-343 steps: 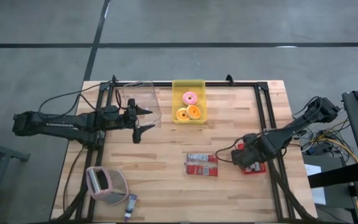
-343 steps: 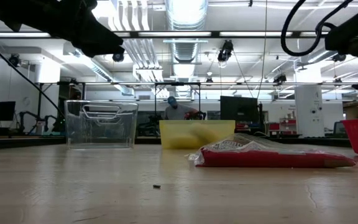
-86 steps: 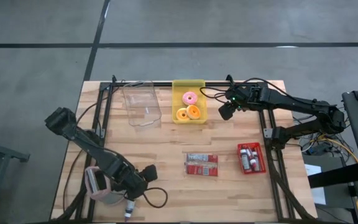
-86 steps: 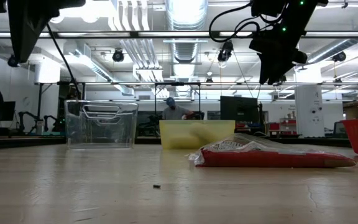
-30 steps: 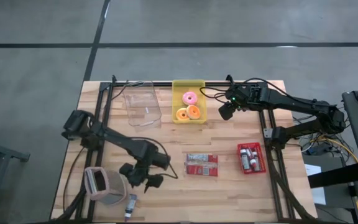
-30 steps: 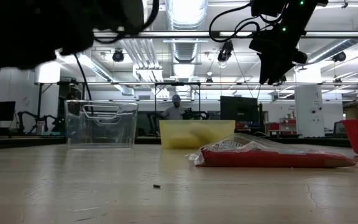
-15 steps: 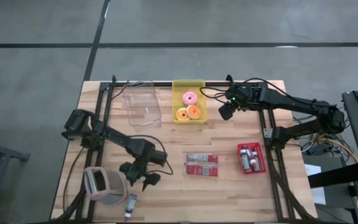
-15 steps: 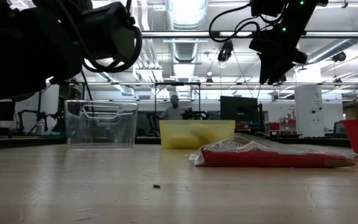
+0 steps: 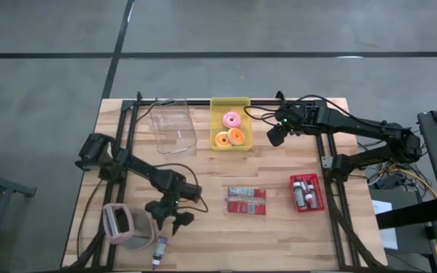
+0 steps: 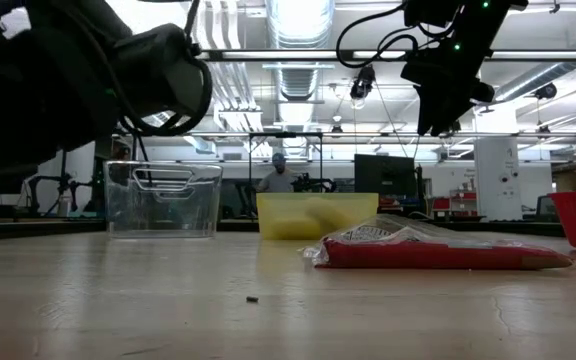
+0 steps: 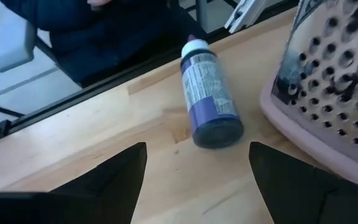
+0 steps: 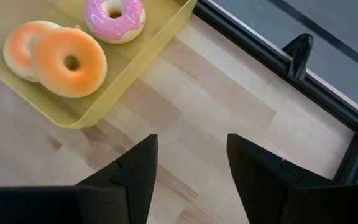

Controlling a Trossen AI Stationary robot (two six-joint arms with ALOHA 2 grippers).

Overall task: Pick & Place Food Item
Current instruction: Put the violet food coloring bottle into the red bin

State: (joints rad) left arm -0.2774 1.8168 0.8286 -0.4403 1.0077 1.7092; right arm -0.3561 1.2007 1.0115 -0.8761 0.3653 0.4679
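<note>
Since approx 1 s ago the left hand [image 9: 171,222] has slid a bit toward the near-left corner of the wooden tabletop [image 9: 279,235]; now it hangs over bare wood just beside the pink perforated basket [image 9: 130,226] and near the small blue bottle w/ white cap [image 9: 160,249], which lies flat at the near edge. Left fingers are spread wide apart, nothing between them; left wrist view shows the bottle [image 11: 207,104] on its side next to the basket wall [image 11: 328,93], not touching either finger.

Right hand [image 9: 275,136] unchanged, raised over the far part of the tabletop, just beside the yellow plastic tray [image 9: 231,103]. Its fingers are partly apart, holding nothing.

Food items: pink-frosted donut [image 12: 115,17] and two orange donuts [image 12: 57,56] sit inside the tray at the far edge, mid-width. Clear plastic bin [image 9: 172,125] stands toward the far-left corner. Red-and-white flat packet [image 9: 246,201] lies near the tabletop's middle. Red tray w/ small bottles [image 9: 306,192] sits toward the right edge.
</note>
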